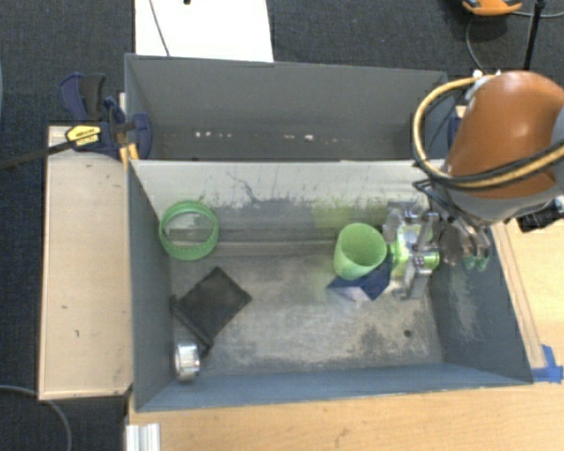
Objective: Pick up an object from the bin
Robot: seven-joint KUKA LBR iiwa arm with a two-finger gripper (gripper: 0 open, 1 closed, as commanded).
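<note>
Near the bin's [291, 111] right wall, the hand [411, 256] sits low, just beside a green cup [360, 249]. A blue object [361, 287] touches the cup on the side toward the bin's front edge. I cannot tell whether the hand is apart or together, because its metal parts overlap from where I stand. Nothing is seen clamped in it.

Risks, as judged:
- The cup looks round and light. A push from the right could roll it toward the bin's middle instead of trapping it.
- Cup and blue object touch, so a grasp might catch both, or drag one and knock the other aside.
- The right wall is close behind the hand. That leaves little slack for a sideways correction, and the wrist could scrape the wall.

Room:
- The floor is bare through the middle and along the front edge.
- The left side holds a green ring [189, 230] toward the back-left corner, a black flat pad [211, 304], and a small silver piece [186, 360] at the front-left corner. All are well apart from the hand.
- Straight up looks the clearest way out.
</note>
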